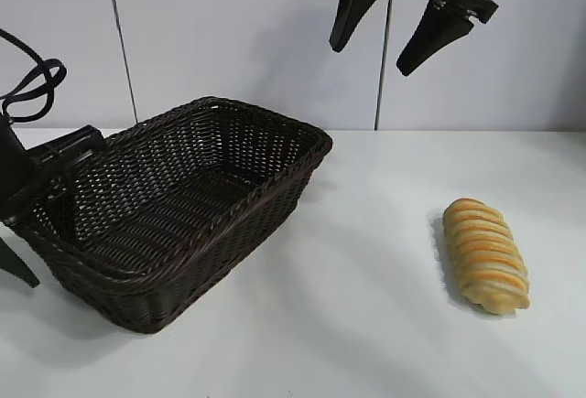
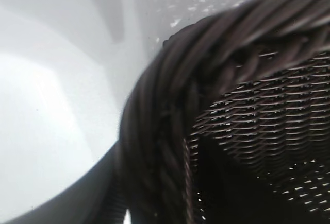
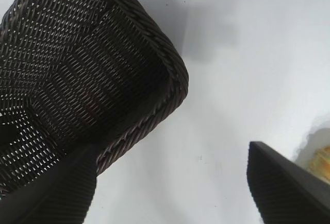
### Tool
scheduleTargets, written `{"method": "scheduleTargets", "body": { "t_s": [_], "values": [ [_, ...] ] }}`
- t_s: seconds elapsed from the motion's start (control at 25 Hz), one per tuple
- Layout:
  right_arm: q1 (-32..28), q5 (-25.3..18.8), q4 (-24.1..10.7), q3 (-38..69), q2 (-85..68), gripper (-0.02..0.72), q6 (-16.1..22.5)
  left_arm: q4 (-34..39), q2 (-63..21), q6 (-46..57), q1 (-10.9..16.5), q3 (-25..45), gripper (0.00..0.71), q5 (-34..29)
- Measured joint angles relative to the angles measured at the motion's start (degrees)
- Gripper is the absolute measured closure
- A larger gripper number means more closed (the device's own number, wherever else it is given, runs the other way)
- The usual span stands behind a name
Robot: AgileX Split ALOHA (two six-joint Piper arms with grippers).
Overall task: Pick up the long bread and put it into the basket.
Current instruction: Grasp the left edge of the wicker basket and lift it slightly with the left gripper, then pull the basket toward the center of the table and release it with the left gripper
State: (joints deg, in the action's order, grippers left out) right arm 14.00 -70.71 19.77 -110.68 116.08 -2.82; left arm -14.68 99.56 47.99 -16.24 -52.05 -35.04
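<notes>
Waiting high above the tabletop (image 1: 366, 325) with fingers spread wide and empty, the right claw (image 1: 412, 23) must next descend onto the long bread (image 1: 485, 254), which lies well apart from the basket (image 1: 275, 192), while the left claw sits at the basket's left end rim, its grip impossible to tell.

Black ribbed gripper (image 1: 414, 16), perhaps plastic

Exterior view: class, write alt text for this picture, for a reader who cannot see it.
A long bread lies on a white table, apart from and to the right of an empty dark wicker basket. The right pincer hangs open high above the table between them, holding nothing, while the left pincer sits at the basket's left end.
</notes>
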Motion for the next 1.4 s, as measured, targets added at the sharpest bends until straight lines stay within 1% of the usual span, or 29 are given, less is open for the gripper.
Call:
{"method": "scheduleTargets", "body": {
  "t_s": [0.04,0.28,0.4,0.6,0.84,1.0,1.12,1.24,1.32,1.4],
  "values": [
    [0.0,0.08,0.0,0.0,0.0,0.125,0.0,-0.12,0.0,0.0,0.0,0.0,0.604,0.31],
    [0.0,0.1,0.05,0.0,0.0,0.125,0.0,-0.24,-0.06,0.0,0.0,-0.08,0.604,0.01],
    [0.0,0.1,0.05,0.0,0.0,0.125,0.0,-1.11,-0.06,-1.04,0.0,-1.34,0.604,-1.96],
    [0.0,0.1,0.05,0.0,0.0,0.125,0.0,-6.64,0.01,-9.98,0.0,-5.54,0.608,-5.47],
    [0.0,0.1,0.05,0.0,0.0,0.125,0.0,-8.01,0.01,-16.41,0.07,-8.92,0.609,-8.62],
    [0.0,-0.01,0.05,0.0,0.0,0.125,0.0,-8.07,0.01,-18.33,1.9,-8.99,0.609,-9.98],
    [0.0,-0.01,0.05,0.0,0.0,0.125,0.0,-8.01,0.05,-22.24,3.59,-9.03,0.609,-11.06],
    [0.0,-0.01,0.05,0.0,0.0,0.125,0.0,-10.11,0.61,-27.28,5.18,-9.37,0.609,-12.6],
    [0.0,-0.01,0.05,0.0,0.0,0.125,0.0,-11.05,1.45,-31.09,5.92,-10.97,0.609,-14.18],
    [0.0,-0.08,0.05,0.0,0.0,0.125,0.0,-11.28,2.91,-34.77,5.98,-13.69,0.609,-16.56]
  ]
}}
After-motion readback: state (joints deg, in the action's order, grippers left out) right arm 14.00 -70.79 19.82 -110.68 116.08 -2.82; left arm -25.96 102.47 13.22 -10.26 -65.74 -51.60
